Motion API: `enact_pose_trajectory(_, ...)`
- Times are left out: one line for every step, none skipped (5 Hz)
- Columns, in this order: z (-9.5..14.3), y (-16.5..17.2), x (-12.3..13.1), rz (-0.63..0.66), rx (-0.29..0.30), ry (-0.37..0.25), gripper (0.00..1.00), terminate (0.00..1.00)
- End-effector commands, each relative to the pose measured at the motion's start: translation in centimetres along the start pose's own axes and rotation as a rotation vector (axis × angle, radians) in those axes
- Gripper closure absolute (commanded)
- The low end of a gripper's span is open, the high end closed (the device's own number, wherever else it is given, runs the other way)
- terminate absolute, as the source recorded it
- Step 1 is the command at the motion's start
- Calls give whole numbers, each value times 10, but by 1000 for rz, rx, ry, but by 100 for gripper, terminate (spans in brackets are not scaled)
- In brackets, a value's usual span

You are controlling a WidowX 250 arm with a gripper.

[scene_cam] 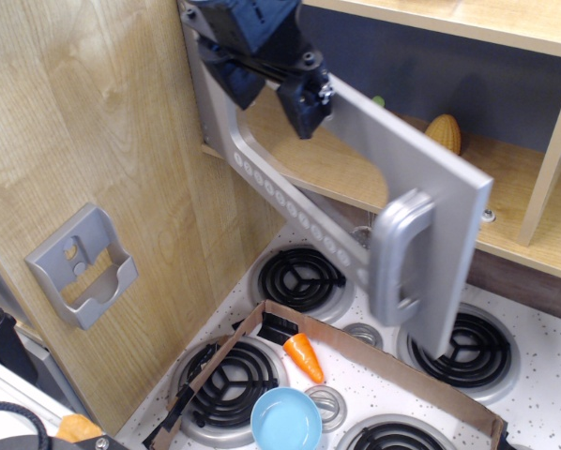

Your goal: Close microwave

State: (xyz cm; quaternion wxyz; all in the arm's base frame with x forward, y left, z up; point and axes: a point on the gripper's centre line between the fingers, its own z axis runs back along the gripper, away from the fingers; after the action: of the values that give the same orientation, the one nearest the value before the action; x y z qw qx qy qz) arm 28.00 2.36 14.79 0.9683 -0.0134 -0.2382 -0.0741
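Note:
The microwave is a wooden compartment [327, 164] with a wide flat grey door [402, 178]. The door stands about half-way swung in, hinged at the left. It has a row of round buttons [280, 199] along its lower edge and a chunky silver loop handle [402, 258] at its free end. My black and blue gripper [276, 103] is at the door's upper edge near the hinge. Its fingers are spread, with one fingertip [307, 105] against the door's outer face. Inside the compartment a yellow ridged toy [442, 131] shows behind the door.
A grey wall-mounted holder bracket [83, 267] hangs on the wooden side panel at left. Below is a toy stove with black coil burners [302, 279], a cardboard strip [374, 356], an orange carrot [303, 356] and a light blue bowl [287, 420].

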Motion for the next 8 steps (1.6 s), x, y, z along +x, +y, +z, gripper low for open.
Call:
enact_pose_trajectory(3, -10, 36, -31, 0, -104, 0, 0)
enact_pose_trajectory(-4, -12, 46, -47, -18, -118, 0, 0)
enact_pose_trajectory(-9, -16, 62, -82, -27, -140, 0, 0)
enact_pose_trajectory(-12, -18, 71, -101, -29, -156, 0, 0)
enact_pose_trajectory(-15, -20, 79, -122, -33, -168, 0, 0)
enact_pose_trajectory(-14, -22, 80, -120, -23, -167, 0, 0)
enact_pose_trajectory(-14, -21, 79, -118, -29, -169, 0, 0)
enact_pose_trajectory(-8, -27, 69, -75, 15, -134, 0, 0)
